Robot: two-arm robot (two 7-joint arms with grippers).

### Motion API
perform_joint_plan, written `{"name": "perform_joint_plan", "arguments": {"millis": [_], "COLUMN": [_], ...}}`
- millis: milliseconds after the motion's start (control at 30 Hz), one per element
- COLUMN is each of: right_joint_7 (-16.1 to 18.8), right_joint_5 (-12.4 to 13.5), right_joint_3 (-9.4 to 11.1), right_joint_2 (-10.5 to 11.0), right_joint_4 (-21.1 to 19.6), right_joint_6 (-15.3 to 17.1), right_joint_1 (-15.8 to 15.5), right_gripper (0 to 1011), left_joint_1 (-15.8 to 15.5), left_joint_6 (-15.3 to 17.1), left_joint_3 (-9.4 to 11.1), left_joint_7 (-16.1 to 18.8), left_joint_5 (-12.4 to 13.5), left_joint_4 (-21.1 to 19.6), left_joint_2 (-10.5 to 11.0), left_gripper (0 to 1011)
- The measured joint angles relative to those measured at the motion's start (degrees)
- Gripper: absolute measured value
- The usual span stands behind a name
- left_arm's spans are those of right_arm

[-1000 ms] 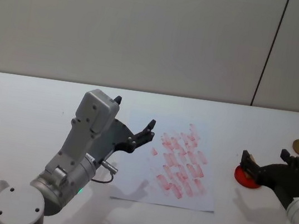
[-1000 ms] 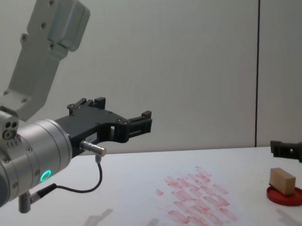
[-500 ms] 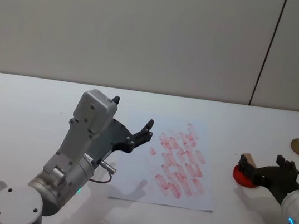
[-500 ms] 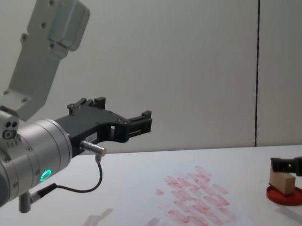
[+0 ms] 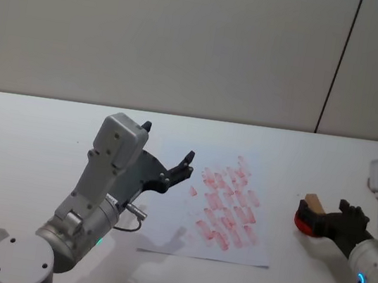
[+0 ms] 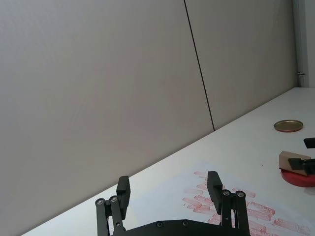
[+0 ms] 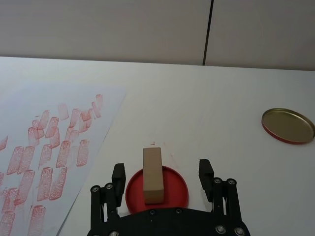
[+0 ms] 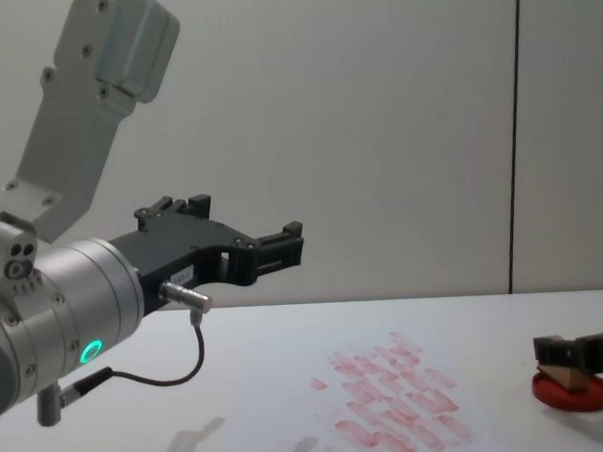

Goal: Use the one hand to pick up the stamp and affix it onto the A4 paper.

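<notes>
Right gripper (image 7: 162, 169), jaws spread, is straddling the stamp (image 7: 153, 175), likely light and rigid: pinch its long sides; left gripper (image 6: 168, 182) idling left, spread.

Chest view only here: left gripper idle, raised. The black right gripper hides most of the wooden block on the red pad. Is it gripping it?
Observer: No. Right wrist view: the right gripper is open, a finger each side of the small tan wooden stamp, not touching.
Operator: Stamp upright?
Observer: It lies lengthwise on the flat round red ink pad.
Operator: Anything beyond?
Observer: A round gold lid, apart from the pad.
</notes>
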Motion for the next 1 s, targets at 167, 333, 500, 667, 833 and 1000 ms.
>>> {"name": "perform_joint_plan", "arguments": {"millis": [167, 333, 500, 667, 833, 1000], "right_joint_7": [0.8, 1.5, 1.9, 2.0, 2.0, 1.9], "right_joint_5": [-0.6, -1.7, -2.5, -2.9, -3.2, -3.2], "right_joint_3": [-0.1, -0.3, -0.4, -0.5, -0.5, -0.5], "right_joint_2": [-0.3, -0.6, -0.7, -0.8, -0.9, -1.0], "right_joint_4": [1.8, 3.3, 4.0, 4.3, 4.5, 4.7], "right_joint_6": [-1.1, -2.6, -3.4, -3.6, -3.4, -2.8], "right_joint_1": [0.8, 1.4, 1.6, 1.8, 1.8, 1.9], "right_gripper": [836, 643, 489, 345, 227, 227], "left_joint_1": [0.0, 0.0, 0.0, 0.0, 0.0, 0.0], "left_joint_6": [0.0, 0.0, 0.0, 0.0, 0.0, 0.0], "left_joint_3": [0.0, 0.0, 0.0, 0.0, 0.0, 0.0], "left_joint_7": [0.0, 0.0, 0.0, 0.0, 0.0, 0.0], "left_joint_5": [0.0, 0.0, 0.0, 0.0, 0.0, 0.0], "left_joint_4": [0.0, 0.0, 0.0, 0.0, 0.0, 0.0], "left_joint_2": [0.0, 0.0, 0.0, 0.0, 0.0, 0.0], "left_gripper": [993, 993, 993, 993, 993, 993]}}
